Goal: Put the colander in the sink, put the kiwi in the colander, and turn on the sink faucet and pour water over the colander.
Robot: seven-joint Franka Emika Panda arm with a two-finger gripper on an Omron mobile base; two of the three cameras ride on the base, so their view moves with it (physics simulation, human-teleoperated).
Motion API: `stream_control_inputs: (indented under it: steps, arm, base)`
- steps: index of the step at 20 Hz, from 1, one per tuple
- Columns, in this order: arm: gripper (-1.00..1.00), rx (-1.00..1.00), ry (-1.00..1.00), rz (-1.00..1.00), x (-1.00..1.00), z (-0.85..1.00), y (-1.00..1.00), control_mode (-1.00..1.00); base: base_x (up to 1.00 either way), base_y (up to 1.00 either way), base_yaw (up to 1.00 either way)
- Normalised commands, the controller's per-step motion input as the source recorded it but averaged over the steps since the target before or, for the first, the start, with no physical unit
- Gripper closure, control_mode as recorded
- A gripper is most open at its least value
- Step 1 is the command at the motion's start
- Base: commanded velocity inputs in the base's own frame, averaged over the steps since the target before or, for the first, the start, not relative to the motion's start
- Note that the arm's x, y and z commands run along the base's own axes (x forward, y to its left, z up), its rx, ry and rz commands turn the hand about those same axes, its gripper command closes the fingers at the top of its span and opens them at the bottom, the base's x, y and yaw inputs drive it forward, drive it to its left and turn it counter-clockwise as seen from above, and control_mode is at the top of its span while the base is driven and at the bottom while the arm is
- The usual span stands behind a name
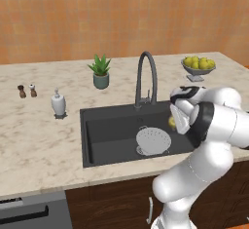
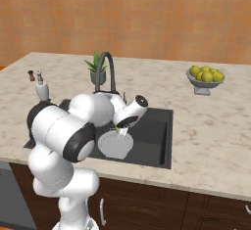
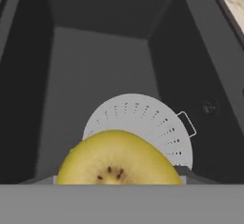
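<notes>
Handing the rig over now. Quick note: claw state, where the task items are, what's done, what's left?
Claw: shut on the kiwi, held above the sink.
Colander: already in the sink, on the basin floor, right of the middle in the left base view.
Sink faucet: no water visible.
Done: colander placed, kiwi picked up.
Left: drop kiwi into colander, turn on faucet, get water running over the colander.

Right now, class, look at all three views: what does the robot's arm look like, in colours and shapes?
The arm is glossy white, built of rounded, bulbous segments with black bands at the joints. Its wrist ends in a white hand with a dark round cap. The end effector has small pale tips. No cables show.
</notes>
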Motion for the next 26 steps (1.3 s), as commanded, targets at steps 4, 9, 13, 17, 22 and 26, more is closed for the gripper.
stream_control_inputs:
  steps: [4, 9, 13, 17, 22, 26]
  arm:
    - [1.0, 0.06, 0.08, 0.03, -0.28, -0.49, -0.03, -1.0]
    - [1.0, 0.09, 0.0, 0.08, -0.01, -0.39, 0.0, -1.0]
    - [1.0, 0.16, 0.05, 0.05, 0.27, -0.15, 0.0, -1.0]
    - [1.0, 0.18, 0.07, 0.06, 0.24, -0.2, -0.01, -1.0]
    - [1.0, 0.15, 0.08, 0.04, 0.35, -0.26, -0.01, -1.0]
    - [1.0, 0.06, 0.08, 0.02, 0.46, -0.55, 0.0, -1.0]
  base:
    - [0.0, 0.0, 0.0]
    - [0.0, 0.0, 0.0]
    - [0.0, 0.0, 0.0]
    - [0.0, 0.0, 0.0]
    - [0.0, 0.0, 0.0]
    - [0.0, 0.0, 0.0]
